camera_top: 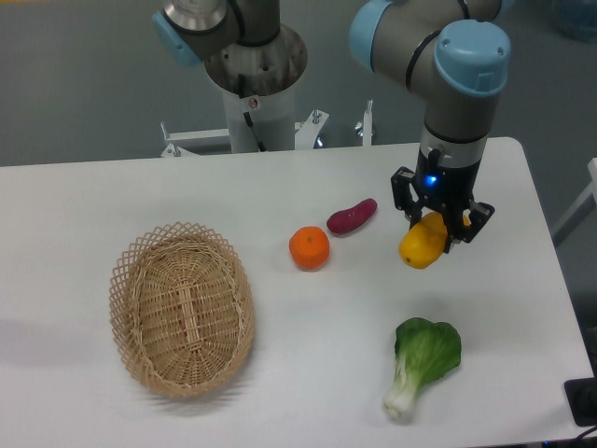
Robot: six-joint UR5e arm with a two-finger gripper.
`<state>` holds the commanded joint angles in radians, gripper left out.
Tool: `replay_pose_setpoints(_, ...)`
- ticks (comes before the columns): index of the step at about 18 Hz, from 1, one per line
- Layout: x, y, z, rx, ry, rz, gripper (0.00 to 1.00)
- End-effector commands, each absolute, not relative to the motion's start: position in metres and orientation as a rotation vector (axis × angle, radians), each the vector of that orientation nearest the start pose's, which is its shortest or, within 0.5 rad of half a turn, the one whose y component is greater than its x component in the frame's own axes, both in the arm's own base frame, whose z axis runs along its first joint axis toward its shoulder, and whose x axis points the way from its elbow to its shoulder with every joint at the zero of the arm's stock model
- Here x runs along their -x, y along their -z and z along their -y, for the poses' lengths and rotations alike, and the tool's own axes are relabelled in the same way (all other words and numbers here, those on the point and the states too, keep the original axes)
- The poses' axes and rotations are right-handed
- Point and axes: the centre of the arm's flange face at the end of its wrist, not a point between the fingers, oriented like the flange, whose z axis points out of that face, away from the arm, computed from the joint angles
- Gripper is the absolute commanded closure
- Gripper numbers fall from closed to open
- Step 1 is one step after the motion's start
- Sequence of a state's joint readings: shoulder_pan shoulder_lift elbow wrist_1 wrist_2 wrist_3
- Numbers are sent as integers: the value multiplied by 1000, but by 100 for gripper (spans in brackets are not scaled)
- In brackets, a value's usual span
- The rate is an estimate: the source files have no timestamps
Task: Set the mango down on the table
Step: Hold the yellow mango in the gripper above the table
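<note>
The pincer (438,227) is clamped on the mango (423,243), holding it at the right side of the white desk (317,355). To its left lie a sweet potato (352,216) and an orange (309,248); a bok choy (422,360) sits nearer the front edge, a wicker basket (181,308) far left.

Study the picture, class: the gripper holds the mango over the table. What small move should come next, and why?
Probably a short lowering straight down. The gripper is closed on the mango, which seems to hang well above the table. The spot beneath looks bare, with the sweet potato and bok choy off to the sides.
</note>
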<state>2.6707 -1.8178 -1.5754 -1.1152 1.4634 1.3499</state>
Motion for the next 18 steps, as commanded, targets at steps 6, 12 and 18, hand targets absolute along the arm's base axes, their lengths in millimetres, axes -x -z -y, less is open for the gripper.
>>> replay_pose_setpoints(6,469,-395,-400,2943,-227,-383,54)
replay_pose_setpoints(12,466,-391,-401,2947,-219,-387,54)
replay_pose_setpoints(18,466,-379,-404,2951,-214,-394,54)
